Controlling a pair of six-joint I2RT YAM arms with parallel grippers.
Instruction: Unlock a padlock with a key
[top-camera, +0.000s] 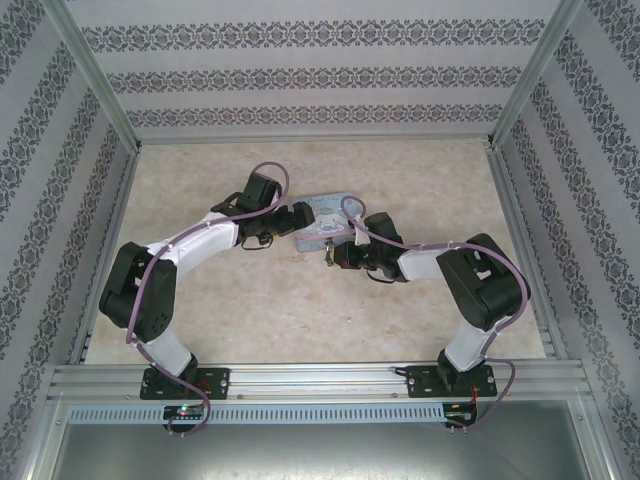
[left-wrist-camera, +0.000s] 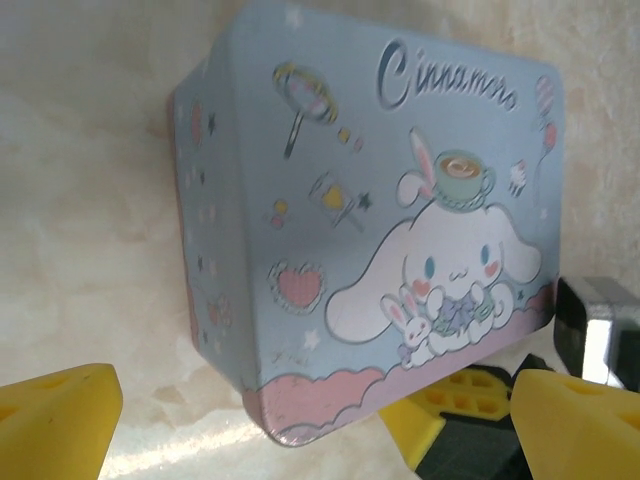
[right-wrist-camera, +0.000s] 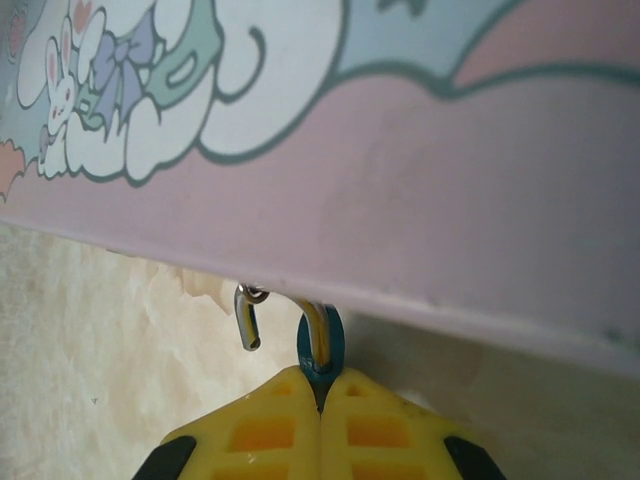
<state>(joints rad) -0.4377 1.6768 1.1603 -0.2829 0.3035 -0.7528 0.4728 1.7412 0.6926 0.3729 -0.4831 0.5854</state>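
From above, the left gripper (top-camera: 300, 216) and right gripper (top-camera: 335, 254) both reach the tin (top-camera: 325, 212) on the table (top-camera: 250, 310). The left wrist view has its fingers (left-wrist-camera: 60, 425) spread wide before the tin's near corner. In the right wrist view the fingers (right-wrist-camera: 270, 430) are pressed together, pinching the padlock (right-wrist-camera: 324, 348), whose shackle reaches the tin's pink edge.

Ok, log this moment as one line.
left gripper: open, facing tin | right gripper: shut on padlock at tin's edge | shackle: one end free of body
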